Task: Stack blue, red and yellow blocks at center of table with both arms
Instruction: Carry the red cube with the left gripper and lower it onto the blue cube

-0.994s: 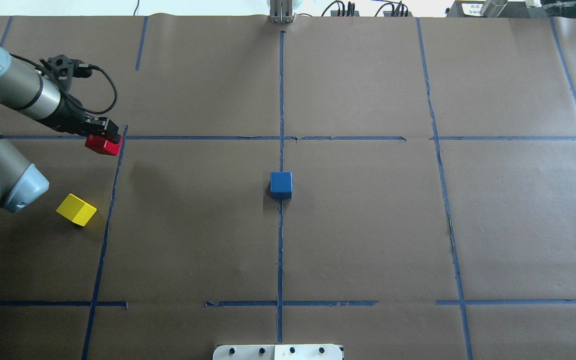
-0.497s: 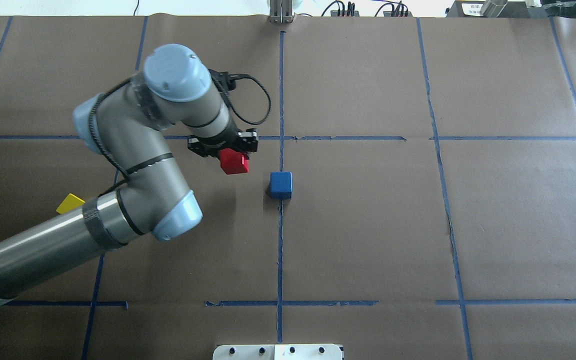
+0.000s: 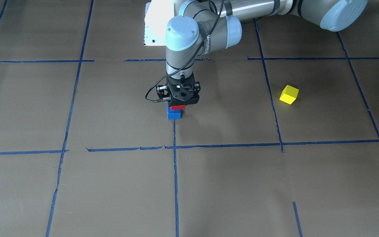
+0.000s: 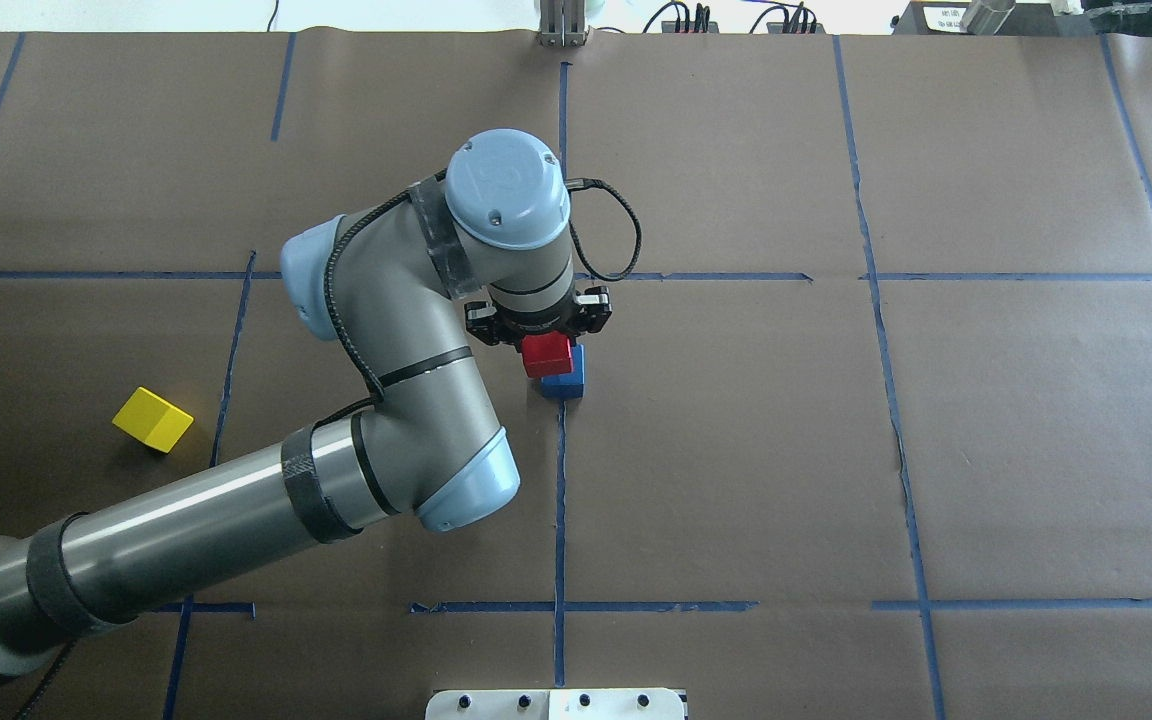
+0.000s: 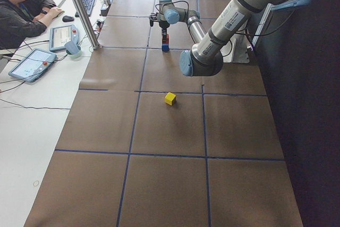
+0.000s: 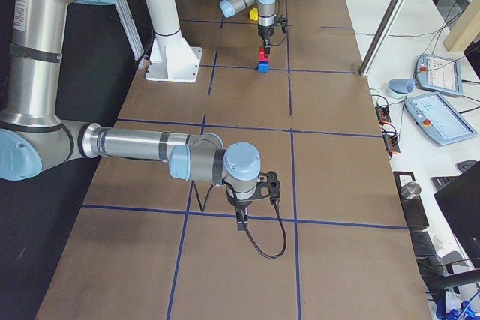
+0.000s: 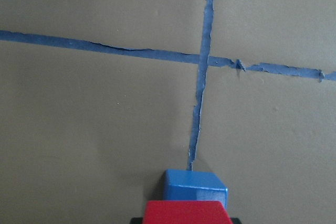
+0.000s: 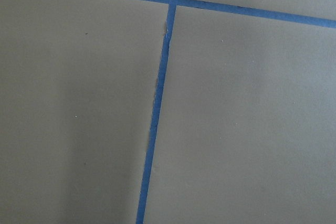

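From across the table (image 3: pixel 77 184), the left arm (image 3: pixel 176 56) comes straight down at the centre, and the left jaws are closed on the red block (image 3: pixel 177 107), which is held slightly off-centre over the blue block (image 3: pixel 174 114). Whether red rests on blue or hangs just clear cannot be told. Blue stands on a tape line (image 3: pixel 175 158), while the yellow block (image 3: pixel 289 94) lies alone, well apart on the robot's left. Overhead now: the left jaws pinch red from two sides, red covers part of blue, and yellow sits out beyond the arm's elbow. From the left end, the pair reads as a small red-over-blue column under the tip of the near arm, yellow is closer to the camera, and a person (image 5: pixel 21 9) is seated off to the side. From the right end, the right arm (image 6: pixel 150 144) points down near a tape crossing, well apart from the stack; whether the right jaws are open or closed cannot be told. The left wrist camera catches red at its bottom edge, with blue just beyond it on the tape. The right wrist camera shows brown paper and crossing tape.
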You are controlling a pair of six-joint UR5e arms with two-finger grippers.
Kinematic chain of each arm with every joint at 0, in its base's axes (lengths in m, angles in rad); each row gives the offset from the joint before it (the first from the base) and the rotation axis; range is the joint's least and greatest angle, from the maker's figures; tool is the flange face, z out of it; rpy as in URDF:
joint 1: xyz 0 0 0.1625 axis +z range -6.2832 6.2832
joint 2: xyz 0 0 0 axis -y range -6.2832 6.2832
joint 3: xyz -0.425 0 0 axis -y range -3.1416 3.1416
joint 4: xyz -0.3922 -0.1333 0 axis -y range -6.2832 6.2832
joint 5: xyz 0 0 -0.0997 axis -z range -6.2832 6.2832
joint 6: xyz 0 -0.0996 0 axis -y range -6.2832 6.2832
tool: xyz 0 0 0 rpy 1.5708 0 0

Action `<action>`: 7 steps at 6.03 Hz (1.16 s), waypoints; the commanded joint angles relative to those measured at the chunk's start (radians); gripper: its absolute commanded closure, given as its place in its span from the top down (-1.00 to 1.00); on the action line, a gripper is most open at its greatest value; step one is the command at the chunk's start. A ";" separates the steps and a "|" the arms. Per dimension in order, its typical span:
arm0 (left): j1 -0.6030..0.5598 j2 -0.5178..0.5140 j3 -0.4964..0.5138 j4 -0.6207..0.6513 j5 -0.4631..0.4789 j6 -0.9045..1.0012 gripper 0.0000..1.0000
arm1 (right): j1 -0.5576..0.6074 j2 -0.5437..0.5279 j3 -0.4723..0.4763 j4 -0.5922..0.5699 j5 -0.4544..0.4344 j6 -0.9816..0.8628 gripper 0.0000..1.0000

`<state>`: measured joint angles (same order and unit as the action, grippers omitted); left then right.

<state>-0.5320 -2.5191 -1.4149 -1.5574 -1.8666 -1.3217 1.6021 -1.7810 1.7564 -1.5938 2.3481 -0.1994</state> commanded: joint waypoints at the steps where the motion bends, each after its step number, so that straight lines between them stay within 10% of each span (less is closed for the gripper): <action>1: 0.003 -0.007 0.024 -0.007 0.004 0.001 -0.81 | -0.001 0.000 0.000 0.000 -0.001 0.000 1.00; 7: 0.023 -0.003 0.025 -0.009 0.004 0.009 -0.70 | -0.001 0.000 0.000 0.002 -0.001 0.000 1.00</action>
<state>-0.5095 -2.5213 -1.3900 -1.5661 -1.8622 -1.3146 1.6019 -1.7809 1.7564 -1.5923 2.3470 -0.1994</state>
